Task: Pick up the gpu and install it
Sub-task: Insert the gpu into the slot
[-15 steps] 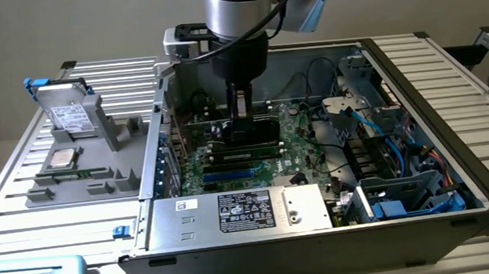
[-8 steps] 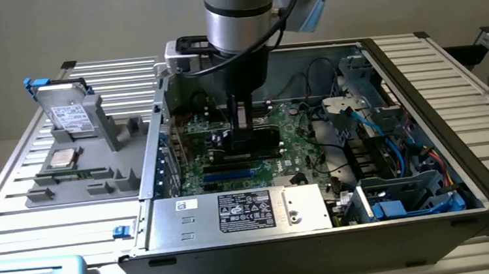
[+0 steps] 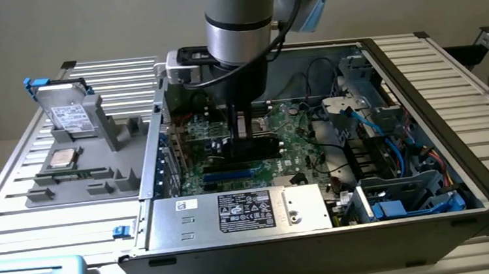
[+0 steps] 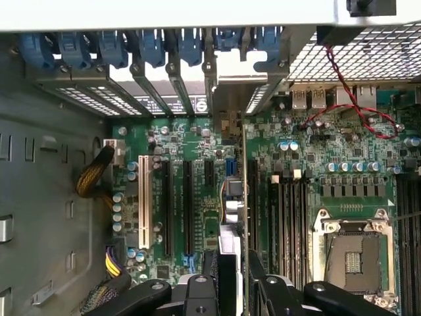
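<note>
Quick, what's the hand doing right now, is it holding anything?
Hand: closed on the gpu.

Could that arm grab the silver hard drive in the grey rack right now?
Probably not just now: its pincer is down inside the computer case, full with the gpu. The hard drive itself stands uncovered, with nothing on top.

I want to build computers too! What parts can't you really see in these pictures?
- Exterior view: the arm covers the middle of the gpu.
- Wrist view: the gpu is edge-on in the pincer, faces hidden; whether it reaches a slot cannot be told.
- Exterior view: the power supply label is too small to read.
</note>
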You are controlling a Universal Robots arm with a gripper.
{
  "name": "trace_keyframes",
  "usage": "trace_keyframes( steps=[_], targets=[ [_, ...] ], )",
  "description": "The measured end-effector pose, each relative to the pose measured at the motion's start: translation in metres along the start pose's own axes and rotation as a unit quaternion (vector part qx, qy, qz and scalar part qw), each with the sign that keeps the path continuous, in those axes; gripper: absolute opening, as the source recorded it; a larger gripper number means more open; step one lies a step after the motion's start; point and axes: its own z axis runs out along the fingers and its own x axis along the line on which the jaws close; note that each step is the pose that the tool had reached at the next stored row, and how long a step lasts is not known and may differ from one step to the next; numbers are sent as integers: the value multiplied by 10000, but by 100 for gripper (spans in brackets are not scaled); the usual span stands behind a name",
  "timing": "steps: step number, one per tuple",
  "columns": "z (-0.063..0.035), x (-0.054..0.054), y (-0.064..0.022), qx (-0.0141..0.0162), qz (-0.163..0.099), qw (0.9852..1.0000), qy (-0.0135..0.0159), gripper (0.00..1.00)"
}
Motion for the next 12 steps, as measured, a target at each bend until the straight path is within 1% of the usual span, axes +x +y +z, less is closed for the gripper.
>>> trace_keyframes(
  steps=[5, 9, 10, 12],
  targets=[
    [46, 6, 15, -41, 0, 10000, 2, 28],
    [100, 8, 17, -103, -1, 9999, 3, 28],
    [115, 8, 18, -115, 0, 9999, 4, 28],
    [135, 8, 17, -118, -1, 9999, 4, 28]
  ],
)
